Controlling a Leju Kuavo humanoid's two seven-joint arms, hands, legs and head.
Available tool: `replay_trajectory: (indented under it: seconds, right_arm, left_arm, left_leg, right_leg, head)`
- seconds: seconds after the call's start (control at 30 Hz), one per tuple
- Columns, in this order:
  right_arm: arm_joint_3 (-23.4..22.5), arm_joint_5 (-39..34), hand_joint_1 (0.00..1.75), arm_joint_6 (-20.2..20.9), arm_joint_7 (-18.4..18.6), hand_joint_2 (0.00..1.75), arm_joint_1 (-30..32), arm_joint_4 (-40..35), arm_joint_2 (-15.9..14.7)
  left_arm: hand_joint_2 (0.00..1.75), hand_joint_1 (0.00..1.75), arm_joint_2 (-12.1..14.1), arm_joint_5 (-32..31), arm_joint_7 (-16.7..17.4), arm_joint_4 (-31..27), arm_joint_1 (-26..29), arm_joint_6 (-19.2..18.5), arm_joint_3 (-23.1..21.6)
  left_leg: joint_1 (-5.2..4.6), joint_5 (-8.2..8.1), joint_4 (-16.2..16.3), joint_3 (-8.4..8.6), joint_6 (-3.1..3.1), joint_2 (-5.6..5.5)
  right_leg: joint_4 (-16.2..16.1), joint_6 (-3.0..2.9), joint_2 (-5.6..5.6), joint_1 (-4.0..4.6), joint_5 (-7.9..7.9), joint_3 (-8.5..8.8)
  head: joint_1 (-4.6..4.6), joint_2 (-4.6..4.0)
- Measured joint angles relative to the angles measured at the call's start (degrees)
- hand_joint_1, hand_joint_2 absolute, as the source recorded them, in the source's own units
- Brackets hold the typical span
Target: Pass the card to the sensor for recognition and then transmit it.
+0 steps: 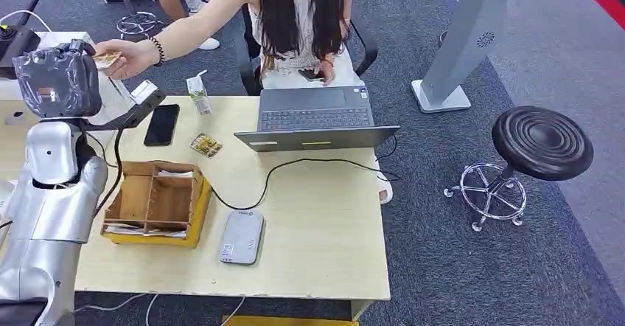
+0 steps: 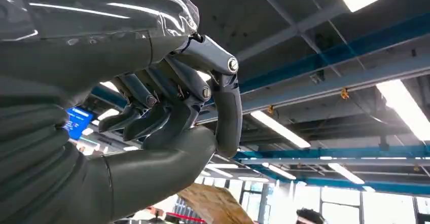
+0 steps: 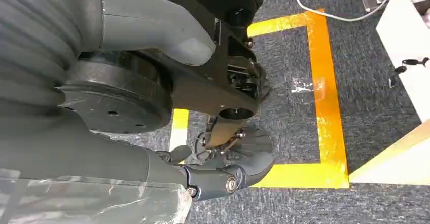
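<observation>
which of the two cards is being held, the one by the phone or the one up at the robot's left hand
The card up at the left hand, gripped by a person's hand. The other card lies flat on the table, untouched.

In the upper left of the head view, the card (image 1: 107,59) is mostly covered by the person's hand (image 1: 133,57) and the left hand (image 1: 59,79). In the left wrist view, the card (image 2: 215,204) is cut off by the bottom edge. The person's head is cropped by the top edge.
</observation>
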Motion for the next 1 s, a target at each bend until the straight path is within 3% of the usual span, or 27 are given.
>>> replay_trajectory:
  seconds: [0.13, 0.17, 0.2, 0.23, 1.0]
  right_arm:
    - [0.07, 0.07, 0.0, 0.0, 0.15, 1.75, 0.11, 0.02, 0.0]
    - [0.07, 0.07, 0.0, 0.0, 0.15, 1.75, 0.15, 0.02, 0.0]
    - [0.07, 0.07, 0.0, 0.0, 0.17, 1.75, 0.19, 0.02, 0.0]
    - [0.07, 0.07, 0.0, 0.0, 0.17, 1.75, 0.22, 0.02, 0.0]
    - [0.98, 0.42, 0.0, -0.04, 0.28, 1.75, 0.64, 0.02, 0.0]
  left_arm:
    - [1.75, 1.75, 0.0, 0.0, 0.13, 0.17, 0.06, 0.63, -0.22]
    - [1.75, 0.17, 0.0, 0.0, 0.13, 0.17, 0.1, 0.7, -0.24]
    - [1.75, 0.4, 0.0, 0.0, 0.11, 0.17, 0.12, 0.72, -0.26]
    - [1.75, 0.0, 0.0, -0.11, 0.11, 0.17, 0.16, 0.78, -0.3]
    - [1.75, 0.0, -0.02, -1.18, 0.9, 0.15, 2.53, 2.77, -0.33]
  left_leg:
    - [0.0, 0.0, 0.0, -0.01, 0.0, -0.01]
    - [0.0, 0.0, 0.0, -0.01, 0.0, -0.01]
    - [0.0, 0.0, 0.0, -0.01, 0.0, -0.01]
    - [0.0, 0.0, 0.0, -0.01, 0.0, -0.01]
    - [0.0, 0.0, 0.0, -0.01, 0.0, -0.01]
  right_leg:
    - [0.0, 0.0, -0.01, 0.0, 0.0, 0.0]
    - [0.0, 0.0, -0.01, 0.0, 0.0, 0.0]
    - [0.0, 0.0, -0.01, 0.0, 0.0, 0.0]
    - [0.0, 0.0, -0.01, 0.0, 0.0, 0.0]
    - [0.0, 0.0, -0.01, 0.0, 0.0, 0.01]
  head:
    - [0.0, 0.0]
    - [0.0, 0.0]
    - [0.0, 0.0]
    - [0.0, 0.0]
    - [0.0, 0.0]
